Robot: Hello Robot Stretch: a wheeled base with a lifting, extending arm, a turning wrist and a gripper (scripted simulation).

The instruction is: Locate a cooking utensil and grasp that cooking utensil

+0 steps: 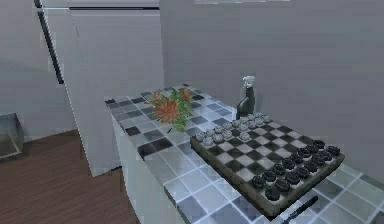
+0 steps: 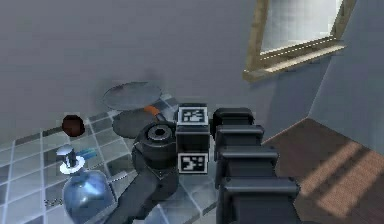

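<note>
Grey pan is up above the tiled counter by the wall, its dark shadow just below. Jaws are sitting close by, at the arm tip; can't tell their spread or whether they're holding anything. Blue glass bottle is standing near. Ahead, the counter is carrying a chessboard and an orange plant, with a white fridge beyond; a wood-framed window is in the wall on the arm's side.
</note>
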